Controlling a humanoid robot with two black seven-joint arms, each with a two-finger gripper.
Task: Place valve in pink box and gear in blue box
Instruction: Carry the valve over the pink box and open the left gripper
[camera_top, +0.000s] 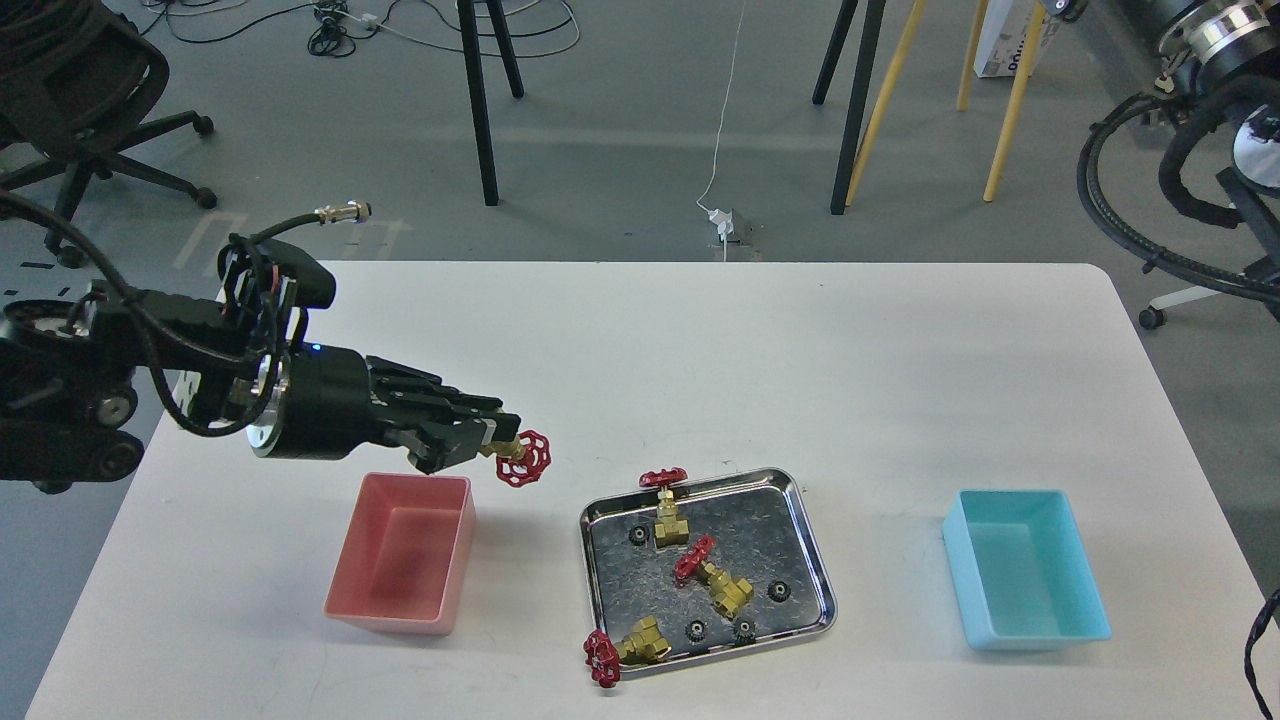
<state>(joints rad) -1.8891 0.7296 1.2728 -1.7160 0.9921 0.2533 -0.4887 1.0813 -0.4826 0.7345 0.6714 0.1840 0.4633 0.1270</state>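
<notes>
Left end effector (478, 447) clamped on the small brass-yellow valve with red handwheel (520, 459) — held mid-left of frame, just above the salmon-pink plastic box's (402, 604) upper right corner. Brass looks rigid, dense, probably slick — grip the body, not the wheel. Right end effector not in view.

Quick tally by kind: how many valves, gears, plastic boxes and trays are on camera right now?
Valves: 4 (one in the left gripper, three on the steel tray)
Gears: 4, all on the tray
Plastic boxes: 2, the pink box and the blue box
Trays: 1
Total: 11
</notes>
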